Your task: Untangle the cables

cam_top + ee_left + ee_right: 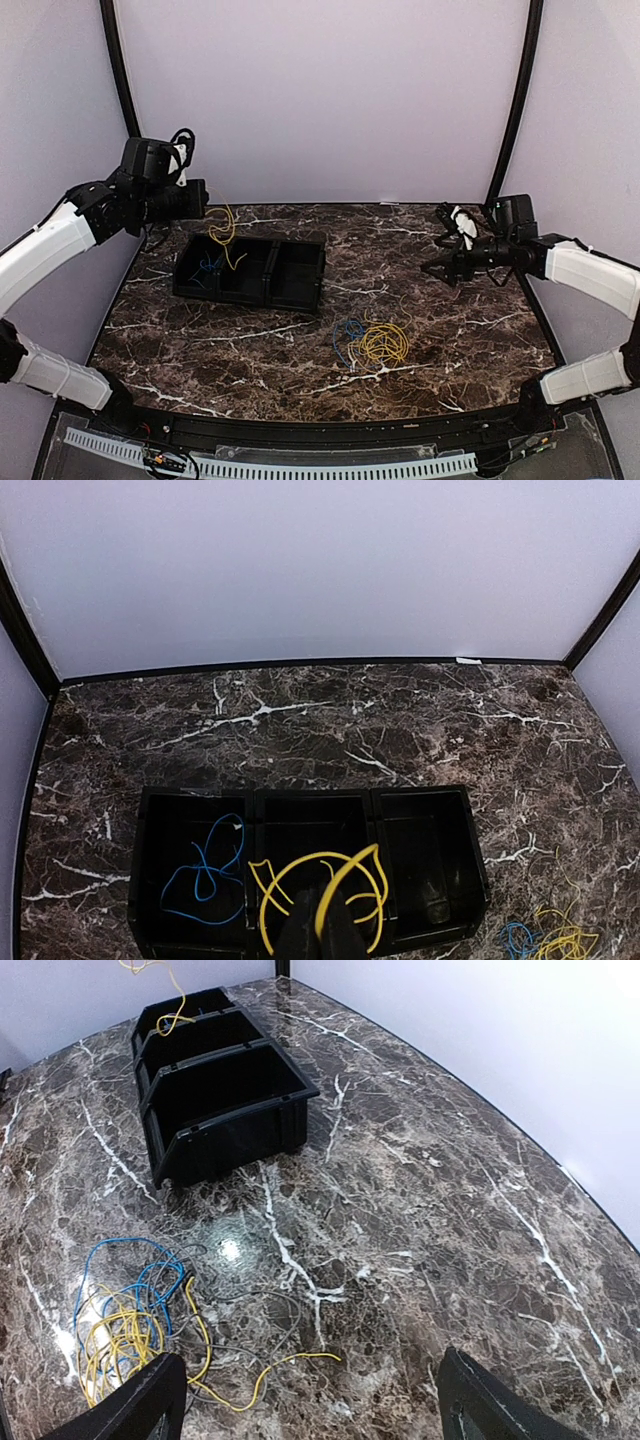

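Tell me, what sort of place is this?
Likely a robot test booth: plain white walls enclose a dark marble-patterned tabletop, two white-shelled robot arms flank it, and a black three-compartment plastic bin sits on it.

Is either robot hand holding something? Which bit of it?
The left gripper pinches a yellow cable by one strand of its loop, over the black tray. The right gripper is open, holding nothing.
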You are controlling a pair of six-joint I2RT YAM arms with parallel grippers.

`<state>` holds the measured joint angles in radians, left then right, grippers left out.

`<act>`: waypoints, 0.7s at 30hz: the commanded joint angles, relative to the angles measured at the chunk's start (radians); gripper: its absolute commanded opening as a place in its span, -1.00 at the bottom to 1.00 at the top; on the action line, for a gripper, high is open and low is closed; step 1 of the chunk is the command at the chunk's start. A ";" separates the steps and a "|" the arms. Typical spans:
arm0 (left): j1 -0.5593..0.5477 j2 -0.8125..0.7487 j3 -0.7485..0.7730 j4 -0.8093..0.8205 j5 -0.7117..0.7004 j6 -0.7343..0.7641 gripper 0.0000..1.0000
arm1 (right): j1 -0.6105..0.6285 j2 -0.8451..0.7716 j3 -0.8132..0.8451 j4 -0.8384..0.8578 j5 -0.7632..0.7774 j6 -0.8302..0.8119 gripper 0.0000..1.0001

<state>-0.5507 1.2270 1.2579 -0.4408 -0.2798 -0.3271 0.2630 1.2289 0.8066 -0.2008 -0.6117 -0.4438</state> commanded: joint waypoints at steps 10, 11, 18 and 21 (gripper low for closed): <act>0.061 0.194 0.005 0.176 0.155 -0.055 -1.00 | -0.036 -0.020 -0.033 0.060 -0.012 -0.031 0.76; 0.061 0.207 -0.013 0.185 0.162 -0.059 -1.00 | -0.036 -0.019 -0.035 0.060 -0.011 -0.034 0.76; 0.063 0.246 -0.085 0.265 0.156 -0.048 -1.00 | -0.037 -0.014 -0.036 0.057 -0.013 -0.040 0.76; 0.066 0.264 -0.101 0.290 0.180 -0.036 -1.00 | -0.037 -0.007 -0.035 0.057 -0.013 -0.041 0.76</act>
<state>-0.4934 1.4788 1.1847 -0.2207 -0.1272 -0.3779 0.2295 1.2194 0.7830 -0.1787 -0.6125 -0.4751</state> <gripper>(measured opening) 0.007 0.880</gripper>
